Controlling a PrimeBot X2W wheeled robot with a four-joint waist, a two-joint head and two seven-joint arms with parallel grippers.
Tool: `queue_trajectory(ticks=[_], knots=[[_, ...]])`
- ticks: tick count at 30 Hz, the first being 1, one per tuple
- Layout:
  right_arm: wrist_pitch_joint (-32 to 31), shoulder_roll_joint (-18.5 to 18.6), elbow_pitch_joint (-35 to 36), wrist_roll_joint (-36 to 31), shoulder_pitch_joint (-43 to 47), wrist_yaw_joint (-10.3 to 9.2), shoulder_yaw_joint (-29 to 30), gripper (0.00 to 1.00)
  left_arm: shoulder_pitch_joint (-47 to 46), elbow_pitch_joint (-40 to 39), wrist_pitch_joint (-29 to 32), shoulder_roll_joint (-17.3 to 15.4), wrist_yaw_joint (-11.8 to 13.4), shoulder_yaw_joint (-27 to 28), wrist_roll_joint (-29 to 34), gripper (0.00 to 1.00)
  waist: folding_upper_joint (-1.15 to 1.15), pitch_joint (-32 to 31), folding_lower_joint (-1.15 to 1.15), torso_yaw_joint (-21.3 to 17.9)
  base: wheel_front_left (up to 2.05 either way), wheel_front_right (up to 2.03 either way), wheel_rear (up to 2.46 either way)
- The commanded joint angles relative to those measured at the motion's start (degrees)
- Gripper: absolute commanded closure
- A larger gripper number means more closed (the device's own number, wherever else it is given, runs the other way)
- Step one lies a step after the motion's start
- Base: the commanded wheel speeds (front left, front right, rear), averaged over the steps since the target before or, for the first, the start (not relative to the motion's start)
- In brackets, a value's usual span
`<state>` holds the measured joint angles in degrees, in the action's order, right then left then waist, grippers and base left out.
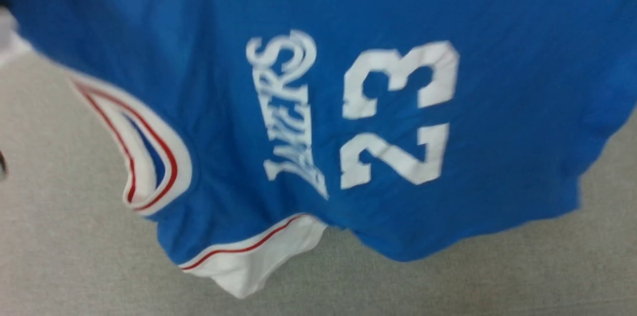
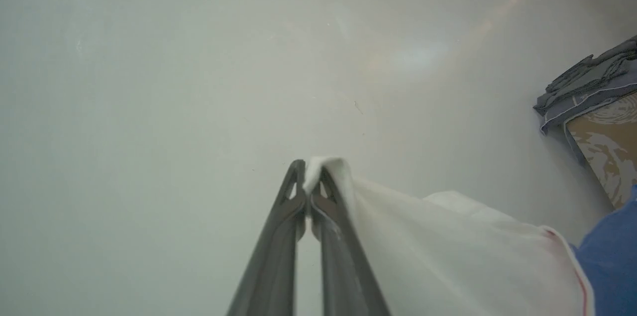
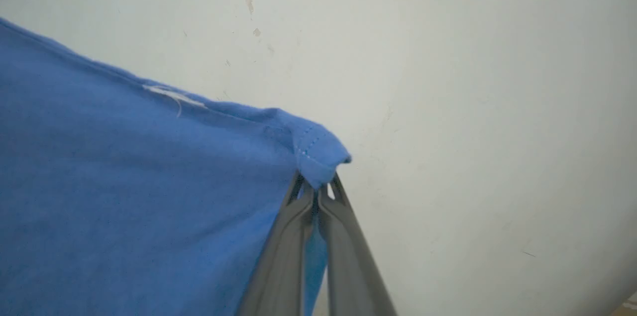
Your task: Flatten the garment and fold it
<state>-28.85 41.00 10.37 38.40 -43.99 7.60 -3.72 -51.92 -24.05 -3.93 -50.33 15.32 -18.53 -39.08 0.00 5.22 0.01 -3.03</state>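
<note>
Soft, light shirt point(image 1: 497, 32) — hold by edges: left jaws pinch closed on its sleeve point(image 2: 448, 236), right jaws on its hem corner point(image 3: 318, 152).

Bare indoor work space, most like a lab or test room, grey felt-like surface point(image 1: 74, 256), pale glossy floor point(image 2: 149, 82) with scuffs, stack of folded grey cloths point(image 2: 587, 82) against a brown patterned board point(image 2: 607, 147) at one side

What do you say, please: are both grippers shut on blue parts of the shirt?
Not both: the left wrist view shows the left gripper shut on a white part of the shirt; the right gripper is shut on a blue corner.
</note>
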Motion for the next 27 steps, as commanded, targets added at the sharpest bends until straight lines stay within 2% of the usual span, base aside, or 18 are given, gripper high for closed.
queue_trajectory(ticks=[1, 7, 13, 21, 27], knots=[[1.0, 0.4, -1.0, -0.1, -2.5, -0.11, -0.3, 1.0, -3.3, 1.8, 0.7, -0.2, -1.3, -0.3, 0.3, 1.0, 0.0, 7.7, -0.01, -0.2, 0.0, 0.0, 0.0], [6.0, 1.0, -8.2, -2.3, -14.0, -0.11, -3.4, 1.0, -17.9, 12.2, 1.7, 1.5, -7.5, -3.6, 4.1, 1.0, 0.0, 17.7, -0.01, -0.3, 0.0, 0.0, 0.0], [13.4, -3.4, -20.2, -5.7, -28.2, -0.11, -7.1, 1.0, -32.9, 27.1, -0.5, 5.9, -11.9, -6.5, 9.0, 1.0, 0.0, 24.9, -0.01, -0.8, 0.0, 0.0, 0.0], [22.9, -8.1, -35.7, -10.8, -44.1, -0.11, -13.5, 1.0, -50.1, 43.5, -8.7, 11.7, -13.7, -6.6, 13.8, 1.0, 0.0, 30.3, -0.01, -0.6, 0.0, 0.0, 0.0], [28.3, -9.5, -42.9, -13.8, -50.2, -0.11, -16.3, 1.0, -55.2, 48.0, -10.8, 13.7, -14.4, -5.8, 16.1, 1.0, 0.0, 33.0, -0.01, 0.6, 0.0, 0.0, 0.0]])
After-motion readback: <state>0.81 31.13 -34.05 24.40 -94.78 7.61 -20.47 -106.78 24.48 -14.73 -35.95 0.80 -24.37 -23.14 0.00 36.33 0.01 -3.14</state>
